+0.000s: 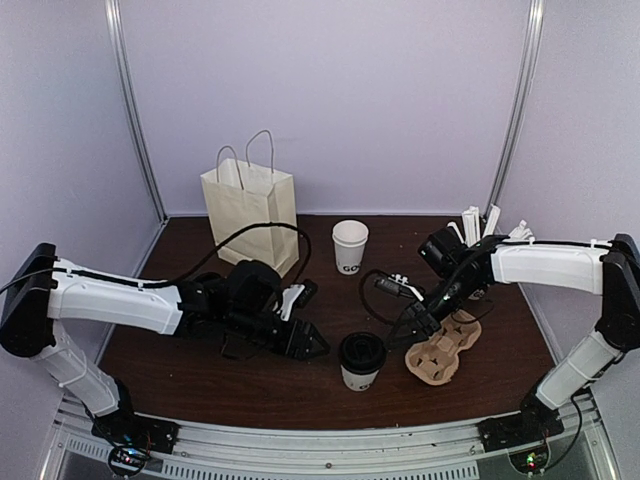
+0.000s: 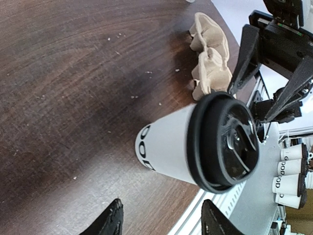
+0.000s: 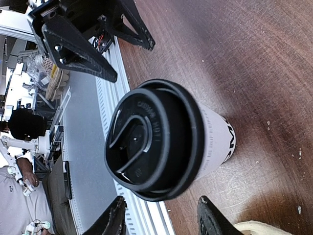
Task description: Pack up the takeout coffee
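A white takeout coffee cup point(image 1: 361, 362) with a black lid stands upright near the table's front edge. It shows in the left wrist view point(image 2: 168, 147) and in the right wrist view point(image 3: 210, 137). My left gripper point(image 1: 312, 322) is open and empty, just left of this cup, its tips point(image 2: 163, 211) short of it. My right gripper point(image 1: 418, 322) is open and empty, just right of the cup, its tips point(image 3: 161, 209) short of it too. A second white cup point(image 1: 350, 247) stands without a lid further back. The white paper bag point(image 1: 248, 205) stands upright at the back left.
A brown pulp cup carrier point(image 1: 445, 347) lies under my right gripper and shows in the left wrist view point(image 2: 210, 63). A white cup of long white sticks point(image 1: 480, 225) stands at the back right. The table's metal front rail point(image 1: 320, 440) runs close in front of the lidded cup.
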You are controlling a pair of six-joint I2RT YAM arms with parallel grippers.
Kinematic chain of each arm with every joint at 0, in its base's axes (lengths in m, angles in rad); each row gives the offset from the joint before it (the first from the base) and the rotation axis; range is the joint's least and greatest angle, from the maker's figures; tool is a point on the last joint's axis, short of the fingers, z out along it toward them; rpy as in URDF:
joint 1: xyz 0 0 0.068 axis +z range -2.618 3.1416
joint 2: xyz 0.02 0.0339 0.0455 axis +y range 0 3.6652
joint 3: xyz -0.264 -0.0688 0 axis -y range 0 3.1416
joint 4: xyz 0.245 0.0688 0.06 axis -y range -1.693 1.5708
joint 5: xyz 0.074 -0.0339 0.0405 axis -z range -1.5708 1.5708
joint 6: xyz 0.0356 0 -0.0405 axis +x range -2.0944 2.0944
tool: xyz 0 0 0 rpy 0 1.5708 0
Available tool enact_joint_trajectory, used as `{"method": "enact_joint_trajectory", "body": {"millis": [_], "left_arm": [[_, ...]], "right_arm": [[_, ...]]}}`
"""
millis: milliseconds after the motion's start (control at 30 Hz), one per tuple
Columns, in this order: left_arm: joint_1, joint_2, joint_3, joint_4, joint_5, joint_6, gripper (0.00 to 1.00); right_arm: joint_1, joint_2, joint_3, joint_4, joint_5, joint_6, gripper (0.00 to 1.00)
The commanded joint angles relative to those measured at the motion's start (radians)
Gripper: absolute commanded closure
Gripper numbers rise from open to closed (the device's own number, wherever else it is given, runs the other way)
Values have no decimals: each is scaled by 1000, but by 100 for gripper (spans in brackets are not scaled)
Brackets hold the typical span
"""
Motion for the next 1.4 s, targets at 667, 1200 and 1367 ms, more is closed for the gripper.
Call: {"method": "enact_joint_trajectory", "body": {"millis": [667, 1200, 1367], "left_arm": [[4, 177, 44, 331, 138, -88, 47], [7, 264, -78, 308, 84, -213, 60], [8, 266, -98, 328, 84, -203, 59]], "right_arm": [[-13, 50, -49, 59, -31, 41, 66], [-18, 255, -42, 34, 127, 69, 83], [-19, 279, -8, 13, 125, 50, 80]]}}
